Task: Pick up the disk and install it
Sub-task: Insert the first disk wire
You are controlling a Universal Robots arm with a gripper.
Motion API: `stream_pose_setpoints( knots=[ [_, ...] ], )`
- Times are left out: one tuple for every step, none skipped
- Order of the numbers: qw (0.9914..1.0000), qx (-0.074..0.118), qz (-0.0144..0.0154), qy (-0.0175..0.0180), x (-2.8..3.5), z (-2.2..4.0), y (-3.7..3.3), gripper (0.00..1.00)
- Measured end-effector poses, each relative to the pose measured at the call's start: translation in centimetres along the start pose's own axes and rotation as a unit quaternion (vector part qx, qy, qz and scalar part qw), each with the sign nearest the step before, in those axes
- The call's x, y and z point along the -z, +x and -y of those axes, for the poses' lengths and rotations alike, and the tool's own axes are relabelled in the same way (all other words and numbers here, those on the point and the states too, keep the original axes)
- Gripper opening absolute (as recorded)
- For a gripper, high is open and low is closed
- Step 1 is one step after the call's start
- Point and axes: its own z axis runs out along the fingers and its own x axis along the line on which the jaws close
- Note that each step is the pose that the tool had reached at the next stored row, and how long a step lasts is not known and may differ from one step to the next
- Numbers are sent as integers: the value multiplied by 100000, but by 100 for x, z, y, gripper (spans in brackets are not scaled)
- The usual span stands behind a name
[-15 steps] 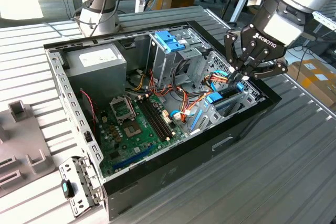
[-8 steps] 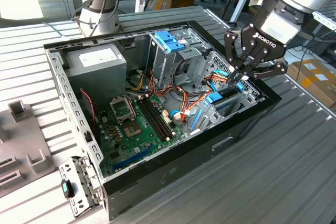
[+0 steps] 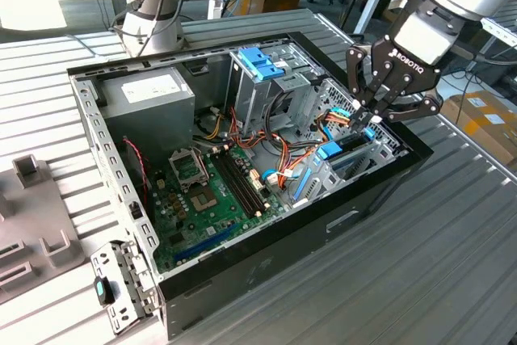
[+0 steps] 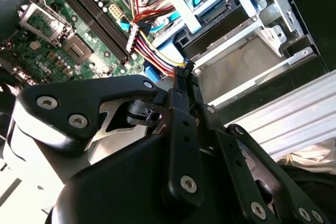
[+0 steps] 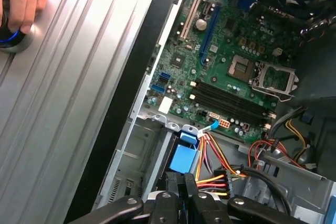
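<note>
- My pincer hangs inside the computer case, at the drive bay on the exterior view's right, fingers pressed together.
- The disk appears to lie flat in that bay, directly beyond the fingertips.
- I judge its long axis runs straight away from them.
- I cannot tell whether they pinch its blue tab.

Green motherboard, black case, blue drive-cage handle, grey power supply, black claw

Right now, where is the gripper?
In the exterior view the gripper is at the open computer case's right end, reaching into the drive bay beside the coloured cables.
</note>
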Motion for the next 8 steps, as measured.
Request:
stream_pose_setpoints(
  knots=[
    [99999,-319,20,27,0,0,0,17],
    [99997,-821,51,73,0,1,0,17],
    [99994,-1109,71,97,0,1,0,17],
    [99990,-1435,90,128,0,1,0,17],
    [99984,-1760,111,157,0,1,1,17],
    [99979,-2059,135,183,0,2,1,17],
    [99971,-2394,154,215,0,2,1,17],
    [99963,-2711,174,242,0,2,1,17]
  ],
)
